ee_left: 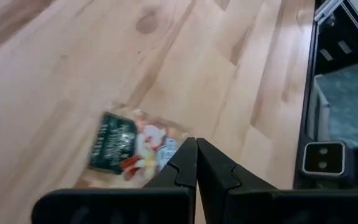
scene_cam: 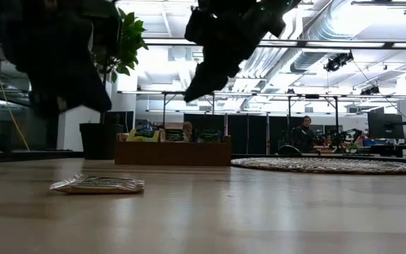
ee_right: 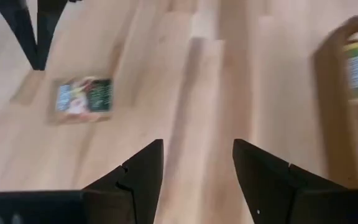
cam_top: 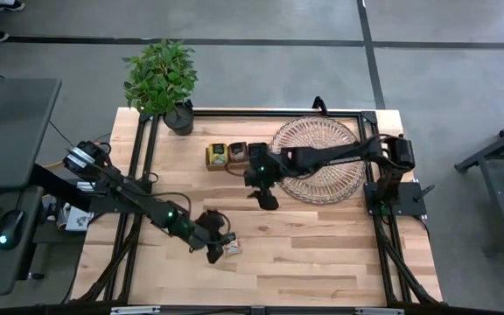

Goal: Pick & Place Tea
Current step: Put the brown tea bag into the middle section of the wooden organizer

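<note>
Tea sachet flat on open table, near front edge

Beige-bordered with a dark green panel; left gripper clenched just beside it, right gripper released above bare wood.

Left gripper closed, low near the table's front edge; right gripper open, raised mid-table.

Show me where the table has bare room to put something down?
Bare wood runs along the near edge of the table, in front of the sachet, and under the right end effector. The back is crowded: plant, box, tray.
</note>
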